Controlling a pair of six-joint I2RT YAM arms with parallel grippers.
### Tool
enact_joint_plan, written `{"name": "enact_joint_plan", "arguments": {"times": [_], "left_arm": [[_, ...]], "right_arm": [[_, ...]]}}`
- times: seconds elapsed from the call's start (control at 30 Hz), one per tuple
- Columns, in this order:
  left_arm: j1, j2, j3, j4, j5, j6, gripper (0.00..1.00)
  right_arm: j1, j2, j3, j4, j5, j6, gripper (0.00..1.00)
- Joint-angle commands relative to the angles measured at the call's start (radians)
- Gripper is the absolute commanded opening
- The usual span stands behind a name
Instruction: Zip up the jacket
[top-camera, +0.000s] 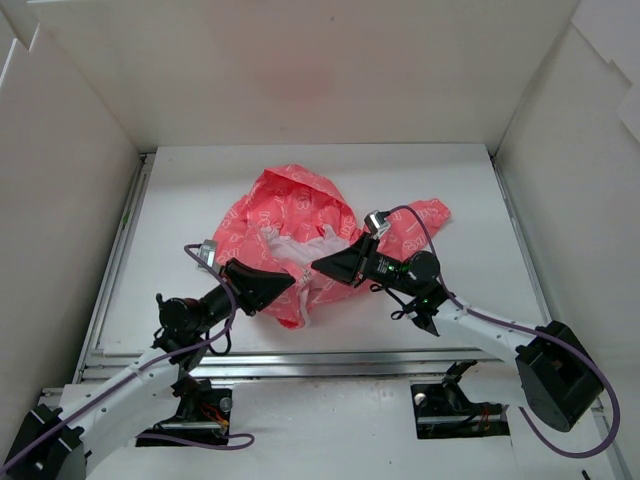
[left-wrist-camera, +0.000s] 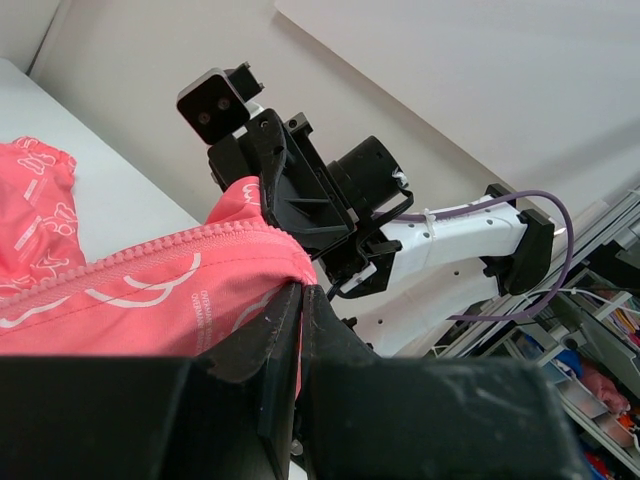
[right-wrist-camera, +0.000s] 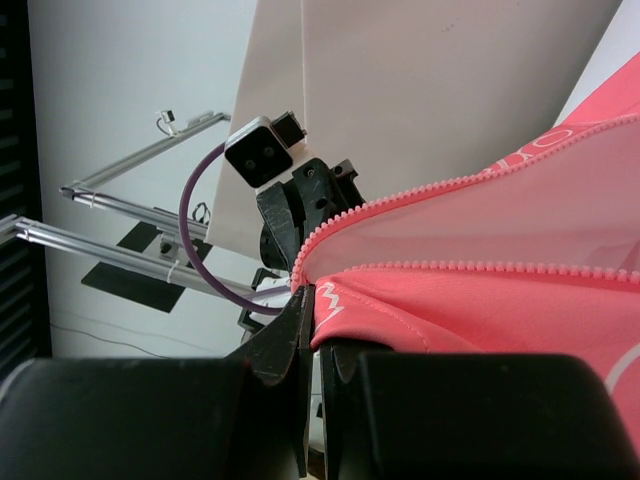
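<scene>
The small hooded jacket of thin coral-pink fabric with white printed motifs (top-camera: 300, 210) is seen crumpled on the white tabletop (top-camera: 180, 200). It lies just beyond the two claws and between them, with its white lining (top-camera: 290, 245) exposed at the open front. Its near edge is pinched from both sides. The left claw (top-camera: 293, 284) is closed on a fold of the pink cloth, and the right claw (top-camera: 320, 264) is closed on the facing edge. The two claws are held near each other, tip towards tip.

In the left wrist view the black fingers (left-wrist-camera: 270, 330) are pressed together with fabric clamped between them. A row of pink zipper teeth (left-wrist-camera: 140, 255) runs off to that claw's left (the slider cannot be made out). In the right wrist view the same tight grip is shown, and two rows of teeth (right-wrist-camera: 430, 190) spread apart to that claw's right. White panel walls (top-camera: 80, 200) stand around the table.
</scene>
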Motion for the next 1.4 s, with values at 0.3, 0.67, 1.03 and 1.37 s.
{"name": "enact_joint_plan", "arguments": {"times": [0.3,0.67,1.03,1.37], "left_arm": [[0.015,0.017,0.026,0.152,0.016,-0.019,0.0],[0.034,0.038,0.026,0.178,0.037,-0.037,0.0],[0.034,0.063,0.026,0.198,0.047,-0.046,0.0],[0.034,0.072,0.023,0.211,0.054,-0.054,0.0]], "right_arm": [[-0.004,-0.061,0.011,0.287,-0.035,0.0,0.0],[-0.007,-0.059,0.011,0.297,-0.036,0.001,0.0],[-0.006,-0.047,0.019,0.309,-0.036,0.004,0.0],[-0.006,-0.027,0.022,0.341,-0.038,0.016,0.0]]}}
